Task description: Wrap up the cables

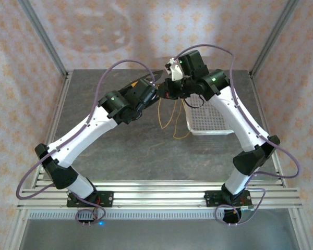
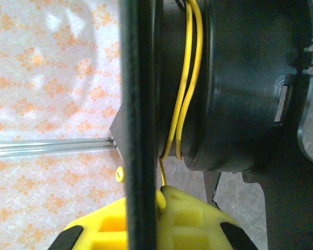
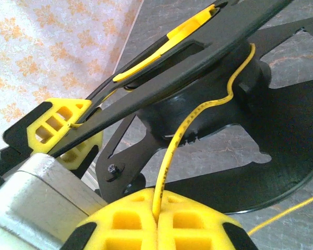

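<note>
In the left wrist view a black spool has two turns of the yellow cable round its hub. My left gripper is shut on the spool's thin black flange, and a strand of cable runs down to its yellow fingers. In the right wrist view my right gripper is shut on the cable, which climbs from its fingers to the spool's hub. The left gripper clamps the flange at the left there. From above, both grippers meet at the back centre, and loose cable loops hang to the table.
A white mesh basket lies on the grey table just right of the hanging loops, under the right arm. Metal frame posts stand at the back corners, with patterned walls behind them. The arms' lilac cables arch above the grippers.
</note>
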Tool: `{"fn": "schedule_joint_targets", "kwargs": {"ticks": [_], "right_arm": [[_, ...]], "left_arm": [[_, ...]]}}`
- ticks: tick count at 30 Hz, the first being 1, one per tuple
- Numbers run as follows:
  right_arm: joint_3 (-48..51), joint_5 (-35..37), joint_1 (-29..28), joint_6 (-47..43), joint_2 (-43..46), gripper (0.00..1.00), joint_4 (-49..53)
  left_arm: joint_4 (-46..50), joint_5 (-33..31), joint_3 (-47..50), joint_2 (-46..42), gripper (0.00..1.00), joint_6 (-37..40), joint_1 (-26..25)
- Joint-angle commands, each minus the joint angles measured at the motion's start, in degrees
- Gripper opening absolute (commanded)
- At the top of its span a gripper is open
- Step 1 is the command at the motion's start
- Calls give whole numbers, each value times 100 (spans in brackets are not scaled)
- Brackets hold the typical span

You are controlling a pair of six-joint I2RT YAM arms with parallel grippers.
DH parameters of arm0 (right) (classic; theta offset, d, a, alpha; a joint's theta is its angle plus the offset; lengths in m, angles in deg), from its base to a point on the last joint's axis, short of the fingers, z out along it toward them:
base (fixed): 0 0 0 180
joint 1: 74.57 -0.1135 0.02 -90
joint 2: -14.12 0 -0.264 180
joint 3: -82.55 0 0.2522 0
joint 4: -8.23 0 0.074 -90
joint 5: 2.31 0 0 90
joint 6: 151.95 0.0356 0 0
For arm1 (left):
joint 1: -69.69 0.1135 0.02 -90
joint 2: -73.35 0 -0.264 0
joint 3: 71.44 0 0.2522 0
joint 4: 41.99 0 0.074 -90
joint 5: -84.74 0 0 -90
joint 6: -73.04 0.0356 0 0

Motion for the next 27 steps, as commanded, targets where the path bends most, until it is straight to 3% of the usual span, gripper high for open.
{"fn": "schedule_joint_targets", "kwargs": {"ticks": [1,12,21,27], "right_arm": [[450,-627,-650,63,259,0,-422],[1731,398,-813,234,1179,0,-1273],[1765,-263,-847,328,1048,0,-1545],[1291,-283,-1075,108,675,0,-1270]], "left_arm": [[-596,-347,-439,293,0,-369,-40],[-577,-170,-567,270,0,-1079,107],[-840,-29,-398,125,0,-1392,203],[-857,-30,-427,220,0,-1600,199]]}}
